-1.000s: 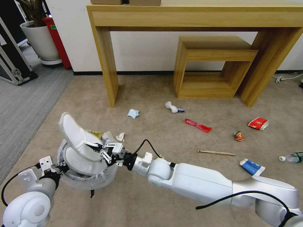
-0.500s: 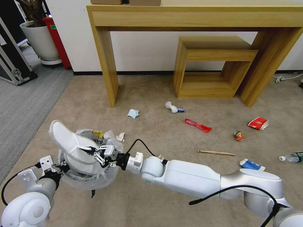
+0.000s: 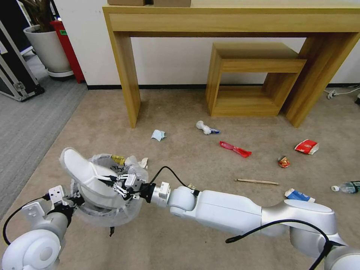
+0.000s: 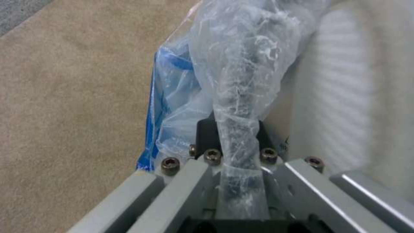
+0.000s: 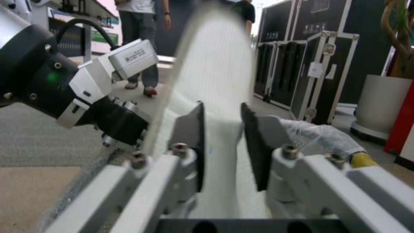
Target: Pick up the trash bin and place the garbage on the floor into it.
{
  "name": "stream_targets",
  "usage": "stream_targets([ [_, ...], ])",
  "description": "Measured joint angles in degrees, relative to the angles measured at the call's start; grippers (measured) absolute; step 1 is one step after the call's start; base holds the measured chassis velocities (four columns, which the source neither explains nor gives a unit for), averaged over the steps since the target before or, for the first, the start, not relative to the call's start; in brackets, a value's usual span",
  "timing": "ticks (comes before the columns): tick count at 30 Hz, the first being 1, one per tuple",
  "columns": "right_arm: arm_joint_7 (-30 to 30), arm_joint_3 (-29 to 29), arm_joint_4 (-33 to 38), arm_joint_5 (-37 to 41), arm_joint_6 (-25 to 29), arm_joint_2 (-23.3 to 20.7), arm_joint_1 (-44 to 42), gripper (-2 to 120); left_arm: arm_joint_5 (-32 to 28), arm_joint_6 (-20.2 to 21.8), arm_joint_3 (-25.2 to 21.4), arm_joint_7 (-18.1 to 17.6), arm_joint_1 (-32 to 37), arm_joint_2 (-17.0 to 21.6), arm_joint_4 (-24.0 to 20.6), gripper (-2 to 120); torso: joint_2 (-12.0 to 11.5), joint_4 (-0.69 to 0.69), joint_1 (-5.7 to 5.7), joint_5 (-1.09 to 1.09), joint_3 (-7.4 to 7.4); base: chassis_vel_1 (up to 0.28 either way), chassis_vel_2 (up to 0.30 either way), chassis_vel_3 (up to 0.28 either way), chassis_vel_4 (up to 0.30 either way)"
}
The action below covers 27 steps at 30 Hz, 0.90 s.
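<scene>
The trash bin, lined with a crinkly plastic bag, hangs at the lower left. My left gripper is shut on its rim. My right gripper is over the bin's mouth, letting go of a white slipper whose heel end sticks up and out to the left. In the right wrist view the pads open around the slipper. Garbage lies on the carpet: a red wrapper, a crumpled red-and-white packet, a wooden stick, a blue-white carton and a bottle.
A wooden console table and a low wooden stool stand against the far wall. More scraps lie near them: a blue-white wad, a white roll and a small crushed wrapper. A planter and a black case stand far left.
My right gripper has carried the slipper down and to the left, from above the bin to partly inside its mouth. The bin and my left gripper have barely moved.
</scene>
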Motion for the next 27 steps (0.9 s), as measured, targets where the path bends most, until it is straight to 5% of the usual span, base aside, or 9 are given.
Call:
stream_targets([
  [16, 1.3, 0.7, 1.4, -1.2, -0.5, -1.4, 0.0, 89, 0.3, -0.3, 0.3, 0.2, -0.1, -0.4, 0.7, 0, 0.0, 0.0, 0.0, 0.0, 0.0, 0.0, 0.0, 0.0, 0.0],
  [20, 1.4, 1.0, 2.1, -0.8, -0.9, -1.8, 0.0, 99, 0.2, -0.3, 0.3, 0.2, -0.2, -0.4, 0.8, 0, 0.0, 0.0, 0.0, 0.0, 0.0, 0.0, 0.0, 0.0, 0.0],
  [27, 2.3, 2.2, 3.5, 0.1, -1.7, -2.9, 0.0, 100, -0.2, -0.1, 0.3, 0.2, -0.2, -0.1, 1.0, 0, 0.0, 0.0, 0.0, 0.0, 0.0, 0.0, 0.0, 0.0, 0.0],
])
